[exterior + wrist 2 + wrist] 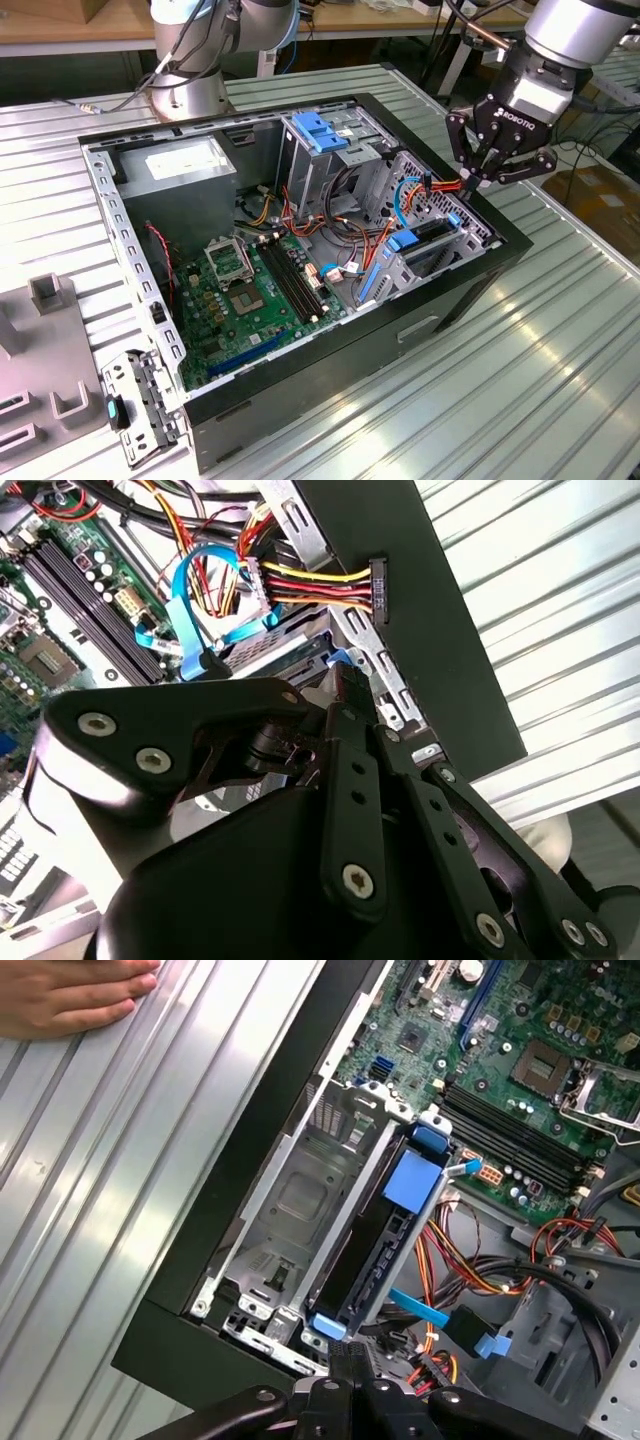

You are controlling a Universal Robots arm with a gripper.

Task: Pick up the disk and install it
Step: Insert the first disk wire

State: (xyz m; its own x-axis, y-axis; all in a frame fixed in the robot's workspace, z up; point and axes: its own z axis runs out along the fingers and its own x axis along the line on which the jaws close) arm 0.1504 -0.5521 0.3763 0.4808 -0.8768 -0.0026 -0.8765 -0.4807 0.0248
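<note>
The disk is a dark slab standing on edge inside the drive cage, by the case wall on the exterior view's right. Blue rails cap both of its ends. In the first wrist view the disk carries a blue tab and sits beside an empty metal bay. My black gripper hangs just above the case rim, over the cage's far end and next to the red and orange cables. Its fingertips are pressed together with nothing between them, a short way from the disk's end. The closed fingers point at the cage.
A grey power-supply box and a blue bracket on the upper cage lie at the back of the case. The motherboard covers part of the floor. Loose cables cross near the cage. A hand rests on the ribbed table.
</note>
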